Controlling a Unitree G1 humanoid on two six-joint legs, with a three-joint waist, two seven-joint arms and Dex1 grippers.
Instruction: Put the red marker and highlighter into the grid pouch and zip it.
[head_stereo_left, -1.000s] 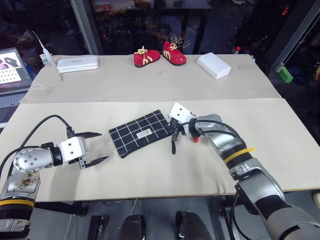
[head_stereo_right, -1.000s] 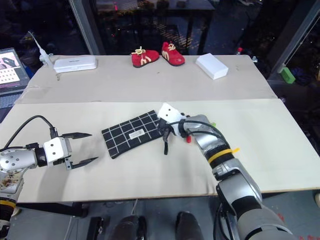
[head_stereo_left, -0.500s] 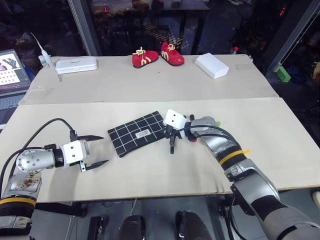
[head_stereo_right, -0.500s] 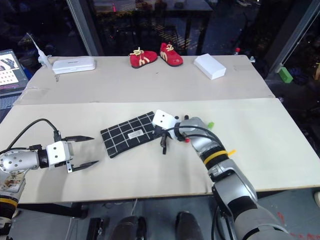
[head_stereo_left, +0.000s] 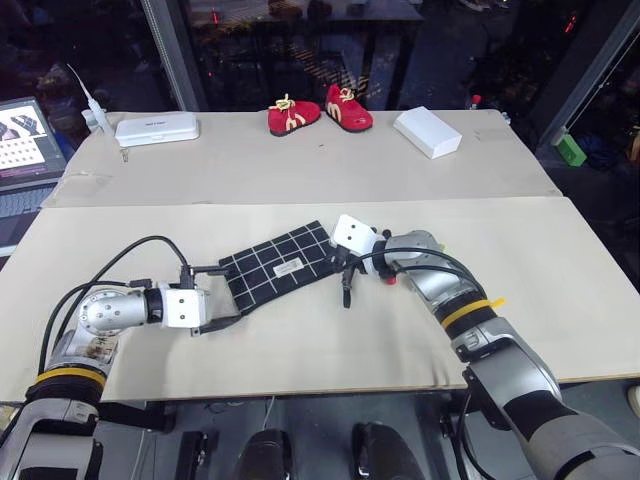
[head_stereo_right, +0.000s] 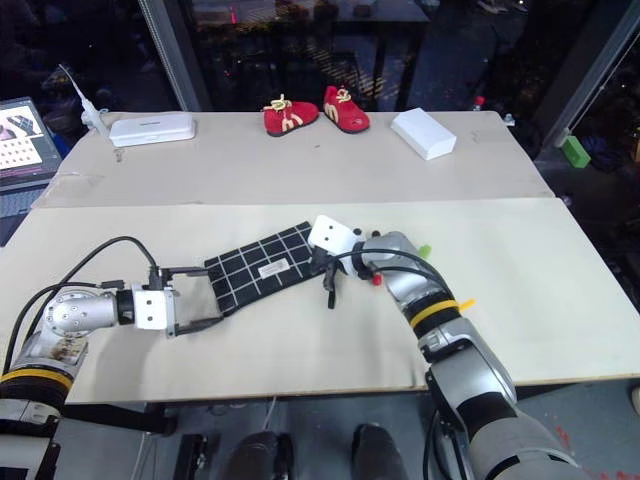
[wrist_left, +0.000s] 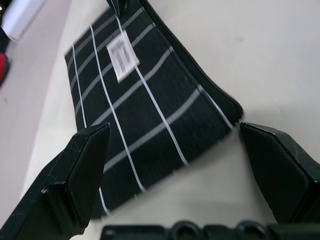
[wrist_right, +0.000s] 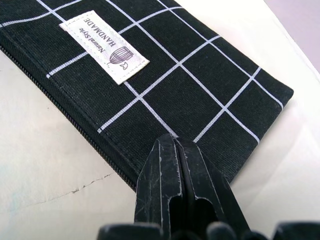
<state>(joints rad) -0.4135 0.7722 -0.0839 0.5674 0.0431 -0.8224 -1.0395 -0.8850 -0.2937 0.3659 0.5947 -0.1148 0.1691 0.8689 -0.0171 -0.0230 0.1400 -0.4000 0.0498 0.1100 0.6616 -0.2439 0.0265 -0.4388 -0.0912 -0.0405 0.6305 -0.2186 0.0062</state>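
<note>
The grid pouch (head_stereo_left: 283, 264) lies flat and slanted at the middle of the near table, label up. My left gripper (head_stereo_left: 231, 292) is open, its fingers (wrist_left: 75, 175) standing either side of the pouch's (wrist_left: 135, 120) left end without closing on it. My right gripper (head_stereo_left: 346, 266) is shut, its tips against the zipper edge at the pouch's (wrist_right: 165, 80) right end. A red tip of the red marker (head_stereo_right: 376, 281) shows beside my right wrist. A green bit of the highlighter (head_stereo_right: 424, 249) peeks out behind that arm.
On the far table stand a pair of red toy shoes (head_stereo_left: 320, 110), a white box (head_stereo_left: 427, 131) and a white case (head_stereo_left: 155, 128). A laptop (head_stereo_left: 20, 135) sits at the far left. A green block (head_stereo_left: 571, 150) lies beyond the right edge.
My left gripper has moved right and rolled, and its open fingers now straddle the pouch's left end. The right gripper has stayed at the pouch's right end.
</note>
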